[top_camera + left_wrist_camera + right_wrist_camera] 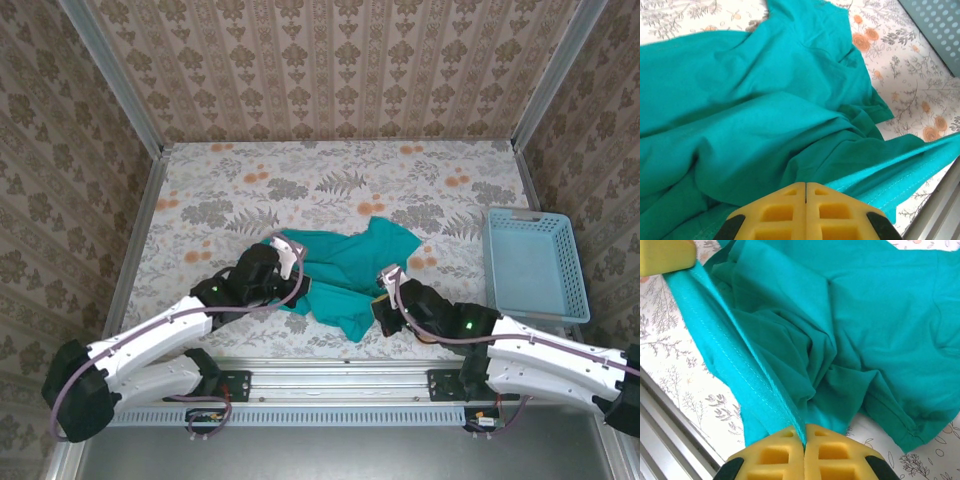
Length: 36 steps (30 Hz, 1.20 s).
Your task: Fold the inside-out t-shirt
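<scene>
The inside-out t-shirt (pixel 352 262) lies crumpled on the flowered table, teal-green with its stitched hem showing. My left gripper (pixel 291 262) sits at the shirt's left side with its yellow jaws pressed together (pixel 805 186), and the hem (pixel 900 170) runs in from the right to the jaw tips. My right gripper (pixel 385 284) is at the shirt's near right edge, shut (pixel 804 432) on that same hem (pixel 735 360) with a strip of fabric pinched between its pads. In the right wrist view the hem stretches taut up to the left gripper's yellow finger (pixel 665 257).
A light-blue slotted plastic basket (pixel 533 262) stands at the table's right side, its wall (pixel 935 25) showing in the left wrist view. A metal rail (pixel 330 375) runs along the near edge, just below the stretched hem (pixel 670 420). Patterned walls close in the table.
</scene>
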Tool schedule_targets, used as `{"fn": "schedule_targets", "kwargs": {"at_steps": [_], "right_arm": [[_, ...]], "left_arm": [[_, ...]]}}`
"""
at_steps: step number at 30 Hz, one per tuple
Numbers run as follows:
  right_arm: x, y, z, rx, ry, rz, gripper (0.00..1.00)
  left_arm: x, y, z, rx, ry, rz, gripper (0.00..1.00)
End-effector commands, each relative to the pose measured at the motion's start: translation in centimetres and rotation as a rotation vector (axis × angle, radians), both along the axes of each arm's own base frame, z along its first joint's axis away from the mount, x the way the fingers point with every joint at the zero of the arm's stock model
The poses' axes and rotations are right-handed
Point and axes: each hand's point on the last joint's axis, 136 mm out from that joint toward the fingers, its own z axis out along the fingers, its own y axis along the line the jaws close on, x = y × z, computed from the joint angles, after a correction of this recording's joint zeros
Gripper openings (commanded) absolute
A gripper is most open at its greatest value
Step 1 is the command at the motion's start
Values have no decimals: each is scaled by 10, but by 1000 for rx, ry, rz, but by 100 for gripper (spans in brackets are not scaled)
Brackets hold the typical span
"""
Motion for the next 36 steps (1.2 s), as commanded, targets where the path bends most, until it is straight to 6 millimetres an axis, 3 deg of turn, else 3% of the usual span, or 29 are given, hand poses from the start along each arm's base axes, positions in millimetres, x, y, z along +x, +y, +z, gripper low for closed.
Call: {"fn": "schedule_targets", "kwargs": {"at_steps": [1, 5, 9, 11, 15, 18, 25, 29, 31, 36], "right_arm": [[0, -4, 0, -89, -12, 23, 0], [8, 3, 13, -70, -43, 4, 0], [10, 9, 17, -17, -54, -1, 0], [9, 9, 15, -2, -52, -2, 0], [7, 7, 12, 28, -51, -13, 0], [4, 8, 17, 72, -61, 0, 0], [5, 7, 35, 148, -85, -19, 0], [10, -8, 63, 168, -133, -88, 0], [14, -22, 78, 166, -169, -142, 0], [16, -49, 114, 144, -236, -218, 0]], "left_arm": [[-4, -4, 1, 24, 24, -18, 6], [-14, -9, 5, 50, -26, -75, 32], [-22, -3, 2, 90, -41, -69, 51], [-26, -2, -3, 88, -31, -71, 57], [-26, 0, -6, 65, -31, -52, 61], [-23, -4, 4, 7, -56, -51, 56], [-23, -21, -1, -95, -9, -150, 43], [-21, -29, 18, -155, -35, -167, 16], [-15, -27, 30, -160, -63, -137, 7], [-3, -8, 51, -153, -139, -29, 3]]}}
